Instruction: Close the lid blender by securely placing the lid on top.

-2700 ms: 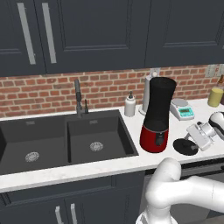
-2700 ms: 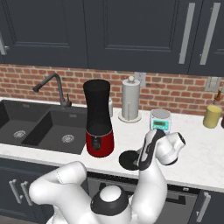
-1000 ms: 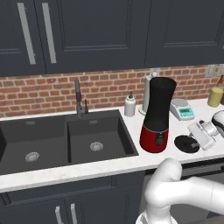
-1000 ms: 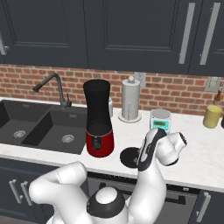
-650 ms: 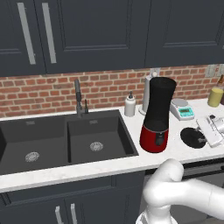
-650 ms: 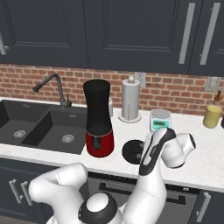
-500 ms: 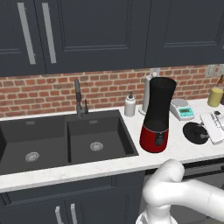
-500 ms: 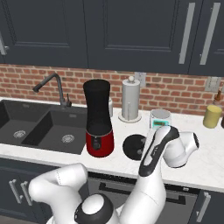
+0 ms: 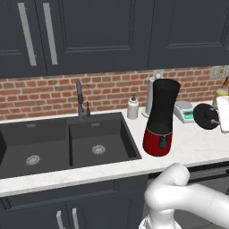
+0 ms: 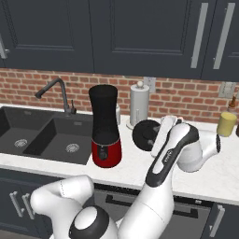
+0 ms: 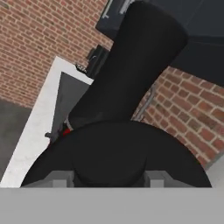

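Note:
The blender [image 9: 162,117] stands on the white counter right of the sink, a tall black jar on a glossy red base [image 10: 106,151], its top open. My gripper [image 10: 158,135] is shut on the lid [image 10: 145,134], a black disc held on edge in the air, right of the jar and a little below its rim. In the left base view the lid [image 9: 205,116] hangs near the right edge by the gripper [image 9: 219,114]. The hand view has the lid [image 11: 118,153] across the bottom between the fingertips [image 11: 61,177], with the blender jar [image 11: 135,65] beyond it.
A double black sink [image 9: 67,143] with a faucet [image 9: 79,98] lies left of the blender. A white soap bottle [image 9: 132,107], a paper towel roll [image 10: 139,105] and a small scale [image 9: 185,112] stand by the brick wall. A yellow bottle [image 10: 226,123] stands far right.
The gripper has lifted the lid off the counter and carried it up and away from the front edge, tipping it on edge. The blender has not moved.

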You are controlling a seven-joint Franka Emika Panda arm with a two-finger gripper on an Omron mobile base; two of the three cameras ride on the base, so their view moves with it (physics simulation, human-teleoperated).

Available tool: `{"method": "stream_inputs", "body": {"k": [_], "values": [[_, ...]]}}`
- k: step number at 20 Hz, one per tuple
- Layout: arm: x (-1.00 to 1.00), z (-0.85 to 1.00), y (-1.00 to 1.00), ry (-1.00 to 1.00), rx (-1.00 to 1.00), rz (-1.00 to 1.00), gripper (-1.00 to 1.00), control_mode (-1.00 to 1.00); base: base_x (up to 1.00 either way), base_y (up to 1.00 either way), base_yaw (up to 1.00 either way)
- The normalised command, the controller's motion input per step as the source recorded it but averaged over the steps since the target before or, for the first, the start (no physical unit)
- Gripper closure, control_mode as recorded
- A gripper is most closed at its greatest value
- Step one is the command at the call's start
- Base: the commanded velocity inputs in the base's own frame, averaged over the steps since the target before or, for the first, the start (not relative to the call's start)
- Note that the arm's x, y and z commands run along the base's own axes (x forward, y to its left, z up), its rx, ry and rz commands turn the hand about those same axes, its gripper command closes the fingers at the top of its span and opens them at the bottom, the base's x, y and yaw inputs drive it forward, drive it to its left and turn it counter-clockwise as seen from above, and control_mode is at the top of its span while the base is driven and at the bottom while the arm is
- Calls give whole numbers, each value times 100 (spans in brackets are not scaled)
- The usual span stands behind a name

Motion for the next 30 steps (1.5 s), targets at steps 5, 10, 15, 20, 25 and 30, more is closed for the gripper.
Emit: {"method": "stream_inputs", "body": {"k": [5, 10, 15, 20, 25, 30], "values": [[1, 100, 0, -8, 1, -4, 100, -100, 0, 0, 0], [9, 100, 12, 2, 0, -1, 100, -100, 0, 0, 0], [30, 83, 33, 21, -7, 0, 100, -100, 0, 0, 0], [35, 57, 39, 25, -12, 0, 100, -100, 0, 0, 0], [12, 22, 38, 11, -10, 0, 100, -100, 0, 0, 0], [0, 0, 26, 1, 0, 0, 100, -100, 0, 0, 0]]}}
